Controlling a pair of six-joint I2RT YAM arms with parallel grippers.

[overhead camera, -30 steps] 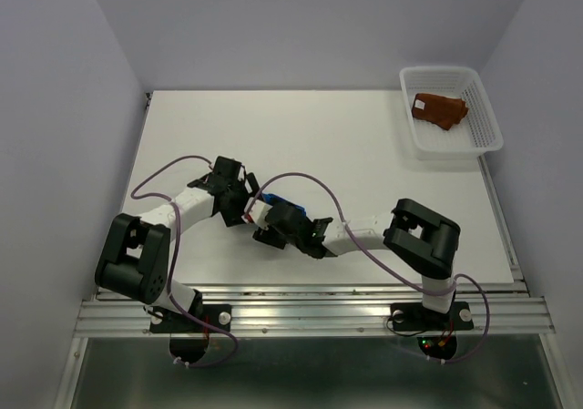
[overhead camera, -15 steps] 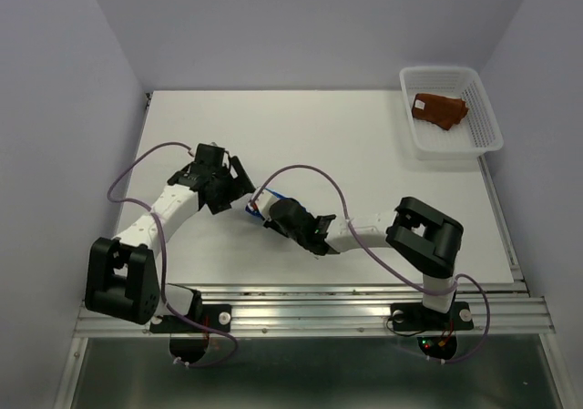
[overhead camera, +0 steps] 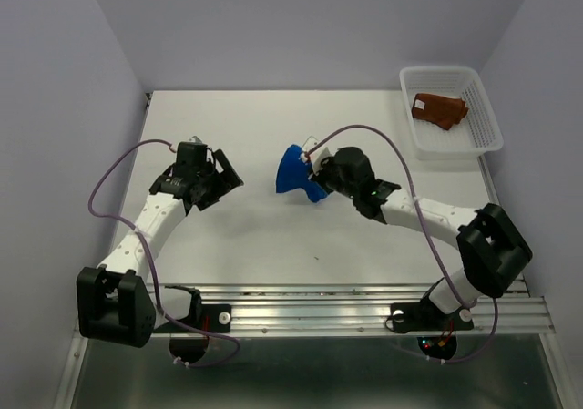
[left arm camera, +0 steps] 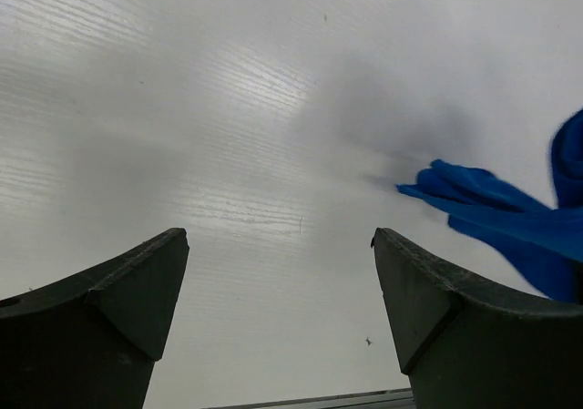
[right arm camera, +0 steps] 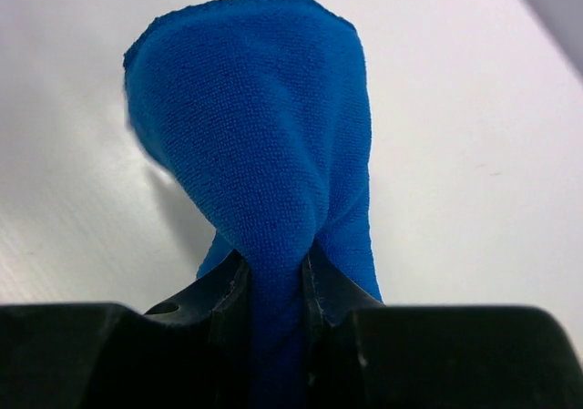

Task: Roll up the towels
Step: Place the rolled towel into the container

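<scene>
Apart now, both arms: right claw (right arm camera: pixel 273 286) swung outward, pinching bunched bright blue terry towel (right arm camera: pixel 255 127), cloth ahead of fingertips. Left claw (left arm camera: pixel 278 291) spread, empty. Rust-brown bundled towel (overhead camera: pixel 440 108) far beyond right claw, in white plastic mesh basket (overhead camera: pixel 483 134), probably finished; blue shows no tidy roll.

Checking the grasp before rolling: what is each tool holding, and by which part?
The right tool pinches the blue towel by a bunched fold; the left tool is open, holding nothing.

Left arm (overhead camera: pixel 150 218) reaches forward, jaws spread wide; right arm (overhead camera: pixel 428 214) stretches toward the middle, jaws clamped narrow.
</scene>
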